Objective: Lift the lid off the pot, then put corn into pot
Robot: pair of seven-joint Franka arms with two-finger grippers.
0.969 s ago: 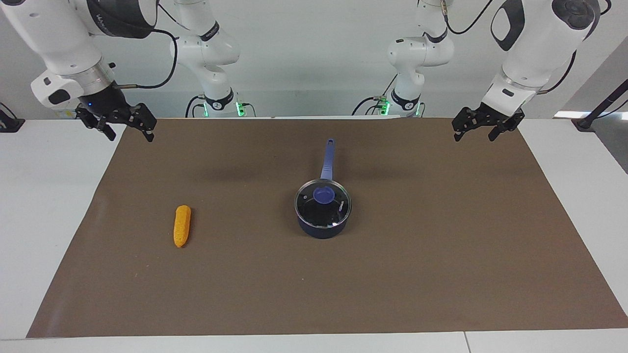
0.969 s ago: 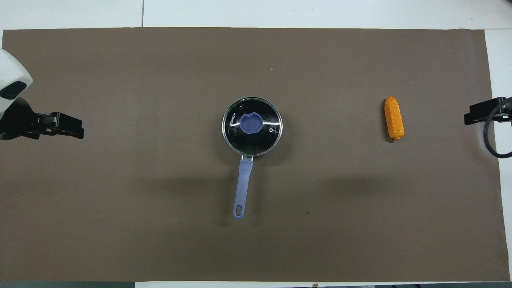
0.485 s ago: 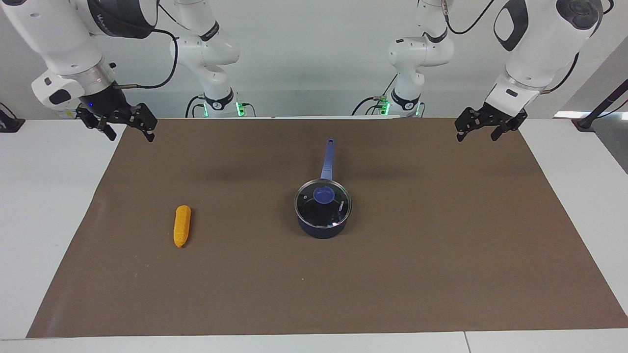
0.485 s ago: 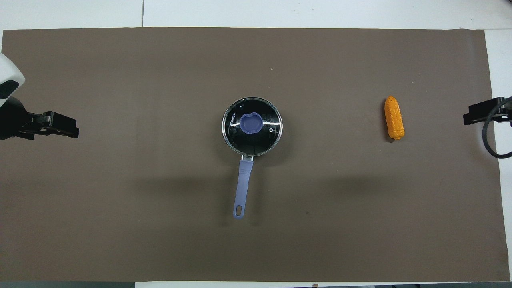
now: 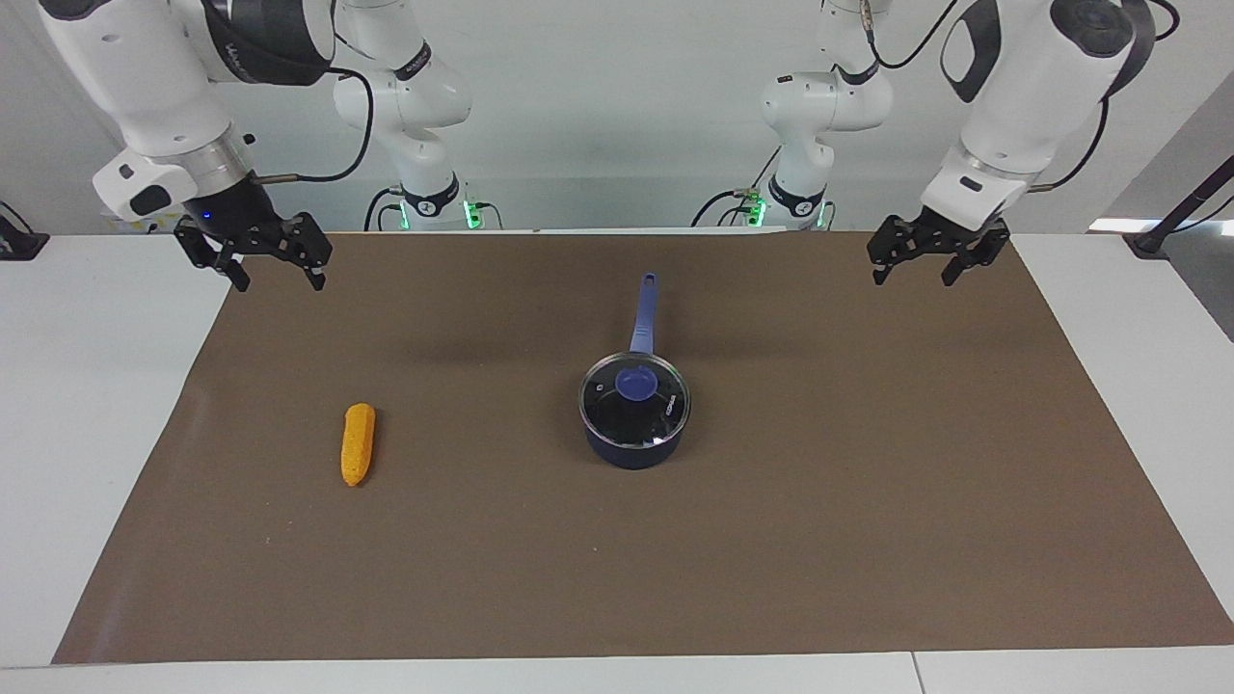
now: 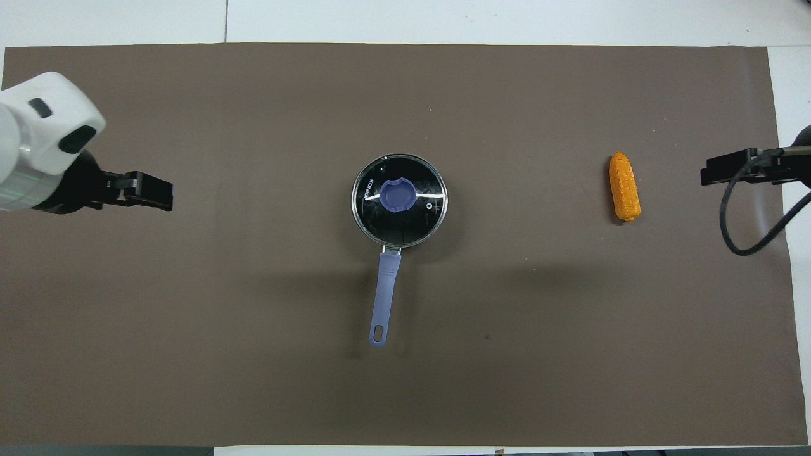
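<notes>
A: Lid point(image 5: 634, 399) is being kept on the pot point(image 5: 633, 449) at mid-mat, knob point(image 5: 636, 384) up, handle point(image 5: 644, 312) pointed toward the robots. Nothing is being touched yet.

B: What's been changed just now?

A: Both arms are being brought inward compared with half a second ago. Left gripper point(image 5: 913, 261) is being held over the mat about midway front to back, at the left arm's end, fingers spread wide, nothing held. Right gripper point(image 5: 274, 265) is being held over the mat's side edge at the right arm's end, also spread wide and empty.

B: Meaning for the task?

A: Judged as the approach being started; lid removal is not yet done. Left gripper is likely being sent for the knob, right for the corn point(image 5: 358, 443), but that's only being guessed.

B: Where's the corn being left?

A: Flat on the mat, well apart from the pot, toward the right arm's end, about level with the pot.

B: Pot contents?

A: Through the glass only a dark interior is being shown; nothing is being seen inside. Glare is covering part of it.
</notes>
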